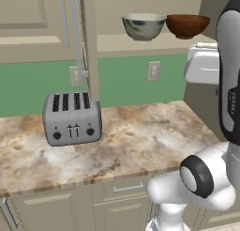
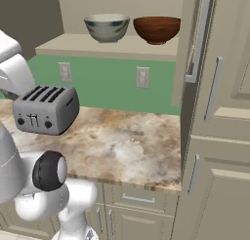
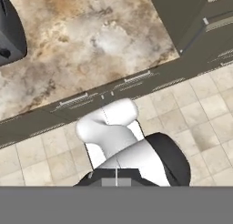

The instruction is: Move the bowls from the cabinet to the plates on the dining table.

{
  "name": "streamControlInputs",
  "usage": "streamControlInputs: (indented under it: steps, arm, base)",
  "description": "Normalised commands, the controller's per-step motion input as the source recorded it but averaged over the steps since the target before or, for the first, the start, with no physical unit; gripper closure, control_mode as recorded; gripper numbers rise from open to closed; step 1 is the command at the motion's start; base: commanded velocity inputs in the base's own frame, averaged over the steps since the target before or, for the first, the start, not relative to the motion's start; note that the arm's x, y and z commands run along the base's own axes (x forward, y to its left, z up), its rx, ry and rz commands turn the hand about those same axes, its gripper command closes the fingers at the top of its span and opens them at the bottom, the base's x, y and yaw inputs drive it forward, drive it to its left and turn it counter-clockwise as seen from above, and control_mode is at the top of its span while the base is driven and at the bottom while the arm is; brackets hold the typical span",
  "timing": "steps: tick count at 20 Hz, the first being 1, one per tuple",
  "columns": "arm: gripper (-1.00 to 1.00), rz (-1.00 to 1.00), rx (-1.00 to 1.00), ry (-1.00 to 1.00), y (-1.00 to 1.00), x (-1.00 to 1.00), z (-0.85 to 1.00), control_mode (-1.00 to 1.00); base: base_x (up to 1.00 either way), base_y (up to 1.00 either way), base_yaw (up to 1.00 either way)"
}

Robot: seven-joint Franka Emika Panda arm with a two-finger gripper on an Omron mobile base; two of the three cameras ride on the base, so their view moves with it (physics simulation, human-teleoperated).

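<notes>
Two bowls stand side by side on the shelf (image 1: 140,43) of the open cabinet (image 2: 112,2). The grey-white bowl (image 1: 143,26) (image 2: 107,27) is on the left and the reddish-brown bowl (image 1: 187,25) (image 2: 157,29) on the right. The cabinet's doors (image 1: 89,42) (image 2: 191,44) are swung wide open. My hand is held high over the worktop's front edge and looks straight down at it. The gripper is shut, well away from both bowls. The plates and the dining table are out of view.
A silver toaster (image 1: 71,118) (image 2: 46,109) (image 3: 9,32) sits on the stone worktop (image 1: 140,136) (image 2: 122,141) below the shelf. Drawer units run under the worktop. A tall beige unit (image 2: 219,136) bounds the right side. Tiled floor (image 3: 205,114) lies in front.
</notes>
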Motion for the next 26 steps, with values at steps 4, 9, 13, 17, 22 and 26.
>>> streamControlInputs:
  steps: [4, 9, 13, 17, 22, 26]
  arm:
    - [1.00, 0.00, -0.04, -0.04, -0.28, 0.38, 0.00, -1.00]
    - [1.00, 0.00, -0.03, -0.16, -0.12, 0.30, 0.00, -1.00]
    - [1.00, 0.02, -0.01, -0.15, -0.05, 0.27, 0.00, -1.00]
    - [1.00, 0.03, 0.00, -0.16, -0.06, 0.41, 0.00, -1.00]
    - [1.00, 0.02, 0.00, -0.11, -0.06, 0.37, 0.02, -1.00]
    - [-1.00, -0.10, 0.00, 0.00, 0.00, 0.38, -0.01, -1.00]
  base:
    - [0.00, 0.00, 0.00]
    - [0.00, 0.00, 0.00]
    - [0.00, 0.00, 0.00]
    - [0.00, 0.00, 0.00]
    - [0.00, 0.00, 0.00]
    - [0.00, 0.00, 0.00]
